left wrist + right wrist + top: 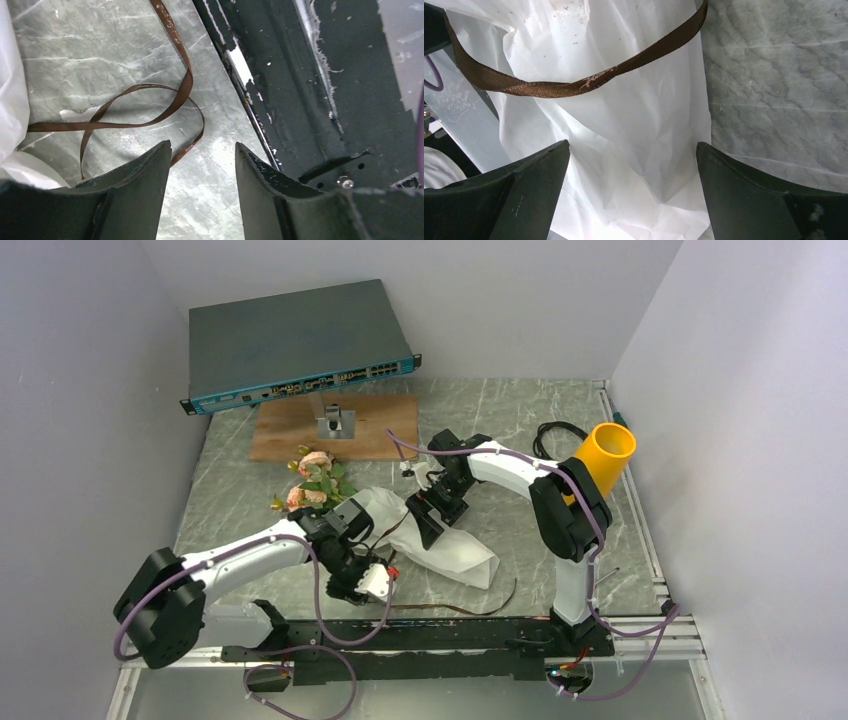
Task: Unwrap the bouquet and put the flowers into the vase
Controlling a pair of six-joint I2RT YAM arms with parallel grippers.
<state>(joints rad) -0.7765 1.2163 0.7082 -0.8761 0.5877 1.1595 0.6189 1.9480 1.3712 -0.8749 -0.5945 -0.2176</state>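
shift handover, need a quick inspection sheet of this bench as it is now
surface: grey-green marbled tabletop, no spills seen
job's things: pink and peach roses on green stems at far-left end of crumpled white paper sheet; thin brown ribbon loose across it; yellow-orange cylindrical vase at right edge, no flowers inside
clutter: grey network switch over brown wooden board, at back
grippers: left gripper open, empty; right gripper open above the paper
cables: purple cables along arms; black cable behind vase
surroundings: plain pale walls

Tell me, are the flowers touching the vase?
Apart. The top view shows the flowers lying on the left, the vase far off at the right edge, with table between.
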